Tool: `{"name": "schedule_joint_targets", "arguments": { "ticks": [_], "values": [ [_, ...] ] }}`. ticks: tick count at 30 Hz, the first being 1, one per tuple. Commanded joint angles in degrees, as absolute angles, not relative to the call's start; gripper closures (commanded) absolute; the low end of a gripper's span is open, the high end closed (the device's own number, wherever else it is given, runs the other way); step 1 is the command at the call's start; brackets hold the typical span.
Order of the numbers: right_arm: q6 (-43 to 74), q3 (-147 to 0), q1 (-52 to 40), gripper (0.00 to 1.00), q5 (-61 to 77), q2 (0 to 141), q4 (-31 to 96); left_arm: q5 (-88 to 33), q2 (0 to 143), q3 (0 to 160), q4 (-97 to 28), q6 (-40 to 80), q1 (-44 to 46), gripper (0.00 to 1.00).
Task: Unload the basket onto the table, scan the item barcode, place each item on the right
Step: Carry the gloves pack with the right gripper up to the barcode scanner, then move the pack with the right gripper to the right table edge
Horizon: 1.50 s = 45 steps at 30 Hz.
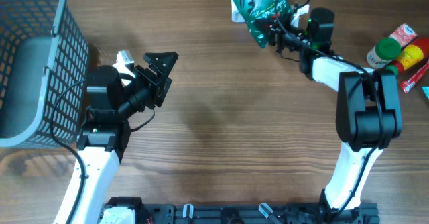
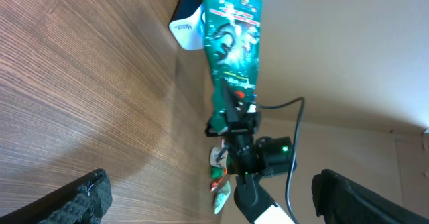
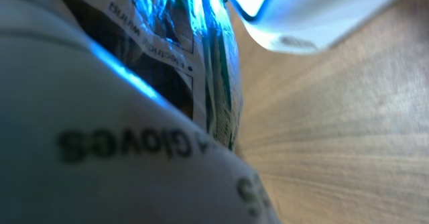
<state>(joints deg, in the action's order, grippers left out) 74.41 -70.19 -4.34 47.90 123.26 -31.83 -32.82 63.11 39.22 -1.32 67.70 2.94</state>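
Overhead: crinkled green packet point(image 1: 258, 6), probably foil.

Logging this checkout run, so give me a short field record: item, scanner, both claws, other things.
item: green packet, next to white scanner
right claw: shut on green packet
left claw: open, empty
also present: grey basket at left; green-capped bottle at right

Overhead top-down, left wrist views packet point(image 2: 231, 49) from afar, right wrist close-up
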Motion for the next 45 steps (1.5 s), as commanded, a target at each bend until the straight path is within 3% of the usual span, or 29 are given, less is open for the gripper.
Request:
{"name": "schedule_joint_targets", "arguments": {
  "ticks": [1, 9, 13, 16, 20, 26, 28, 33, 37, 42, 43, 44, 45],
  "values": [
    [69.0, -70.9, -3.8, 0.96, 41.1, 124.9, -25.6, -32.3, 63.0, 39.4, -1.1, 66.2, 2.7, 0.0],
    [69.5, -74.4, 2.3, 0.95, 43.4, 124.8, -27.4, -32.3, 63.0, 39.4, -2.2, 66.2, 2.7, 0.0],
    [64.3, -76.6, 4.8, 0.95, 49.6, 123.5, -26.8, -32.3, 63.0, 39.4, -3.9, 66.2, 2.7, 0.0],
    [53.9, -76.6, 6.9, 0.95, 47.1, 118.0, -16.7, -32.3, 63.0, 39.4, -3.9, 66.2, 2.7, 0.0],
    [36.9, -76.6, 8.8, 0.95, 34.6, 107.0, 4.3, -32.3, 63.0, 39.4, -3.9, 66.2, 2.7, 0.0],
    [25.5, -76.5, 10.9, 0.96, 4.1, 95.1, 26.4, -32.3, 63.0, 39.4, -4.0, 66.2, 2.8, 0.0],
    [15.6, -76.2, 10.9, 0.95, -0.3, 95.6, 25.5, -32.3, 63.0, 39.4, -4.0, 66.2, 2.8, 0.0],
    [4.6, -75.1, 10.9, 0.96, -6.0, 104.5, 18.6, -32.3, 63.0, 39.4, -4.1, 66.2, 2.8, 0.0],
    [8.7, -75.1, 12.4, 0.96, -15.0, 113.7, 16.5, -32.3, 63.0, 39.4, -5.2, 66.2, 2.8, 0.0],
    [11.0, -75.1, 14.0, 0.96, -25.8, 114.3, 16.6, -32.3, 63.0, 39.4, -5.3, 66.2, 2.8, 0.0],
    [12.4, -75.1, 14.1, 0.79, -26.3, 113.7, 16.9, -32.3, 63.0, 39.4, -5.3, 66.2, 2.8, 0.0],
    [13.0, -75.1, 14.1, 0.48, -25.6, 113.0, 17.0, -32.3, 63.0, 39.4, -5.3, 66.2, 2.8, 0.0],
    [14.0, -75.1, 14.1, 0.33, -24.6, 112.0, 17.0, -32.3, 63.0, 39.4, -5.3, 66.2, 2.8, 0.0]
  ]
}}
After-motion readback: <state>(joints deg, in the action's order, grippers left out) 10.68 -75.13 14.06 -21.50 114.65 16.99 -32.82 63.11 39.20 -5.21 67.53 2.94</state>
